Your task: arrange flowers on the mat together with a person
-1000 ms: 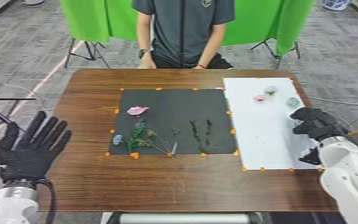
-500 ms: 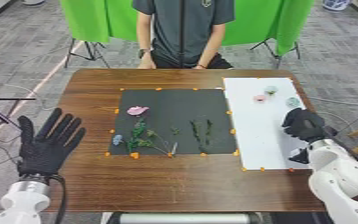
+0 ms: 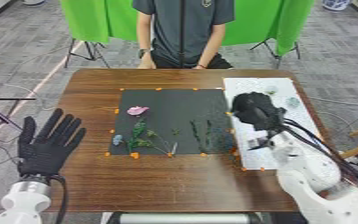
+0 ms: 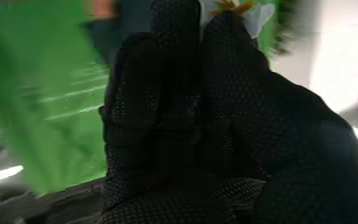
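Note:
My right hand is over the left part of the white sheet, beside the black mat. In the right wrist view, the black-gloved hand pinches a white flower with an orange-yellow centre at its fingertips. My left hand is palm up, fingers spread, left of the mat. On the mat are a pink flower, a blue flower, green stems and two dark green sprigs. Pale green blooms sit on the sheet's far part.
The brown wooden table surrounds the mat and the sheet. Small orange markers line their edges. A green cloth hangs on stands beyond the far edge.
My right hand has moved left from the white sheet's right side to its left part, now covering the small pink bloom there. My left hand has shifted slightly right.

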